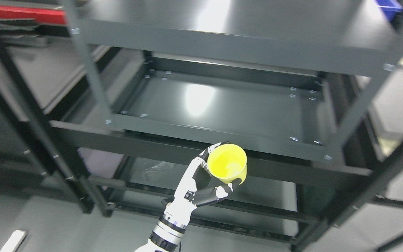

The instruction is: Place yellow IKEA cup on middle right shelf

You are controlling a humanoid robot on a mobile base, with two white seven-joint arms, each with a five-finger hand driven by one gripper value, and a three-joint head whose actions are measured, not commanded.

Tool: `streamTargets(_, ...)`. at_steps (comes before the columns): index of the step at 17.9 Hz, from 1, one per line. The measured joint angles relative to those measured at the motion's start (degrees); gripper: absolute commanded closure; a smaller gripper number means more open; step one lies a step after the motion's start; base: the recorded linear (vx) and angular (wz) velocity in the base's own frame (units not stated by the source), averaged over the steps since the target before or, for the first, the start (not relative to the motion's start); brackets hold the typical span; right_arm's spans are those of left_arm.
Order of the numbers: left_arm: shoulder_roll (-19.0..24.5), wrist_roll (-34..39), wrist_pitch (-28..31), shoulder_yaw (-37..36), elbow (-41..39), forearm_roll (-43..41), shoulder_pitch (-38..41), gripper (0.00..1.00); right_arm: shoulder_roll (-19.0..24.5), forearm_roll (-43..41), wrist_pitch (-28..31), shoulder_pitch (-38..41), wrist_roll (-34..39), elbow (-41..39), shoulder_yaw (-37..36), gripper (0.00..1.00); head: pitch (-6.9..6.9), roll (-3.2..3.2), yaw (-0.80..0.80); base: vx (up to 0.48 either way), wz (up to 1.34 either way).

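Left hand point(196, 185), risen from the bottom edge left of middle: fingers point(219, 192) curled tight round the yellow cup point(227, 164), thumb under, others behind the rim. Cup upright, mouth open to the camera, held in the air just in front of the dark shelf's point(222, 105) front rail point(219, 134). Blue bin point(390, 7) far above right.

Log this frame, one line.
left hand: shut on yellow cup | cup: upright, in front of middle shelf | placed: no
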Motion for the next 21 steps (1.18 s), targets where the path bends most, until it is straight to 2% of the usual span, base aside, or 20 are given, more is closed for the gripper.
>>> streamTargets(7, 0.0, -0.02, 0.84, 0.11, -2.6, -0.38, -7.38, 1.0, 0.0, 0.0, 0.0, 0.0, 0.0, 0.0, 0.0, 0.01, -0.03, 0.0, 0.0, -0.037, -0.48)
streamTargets(21, 0.0, 0.11, 1.27, 3.03, -4.38, -0.61, -23.04, 1.0, 0.0, 0.0, -0.01, -0.01, 0.0, 0.0, 0.0, 0.01, -0.03, 0.0, 0.0, 0.053, 0.11)
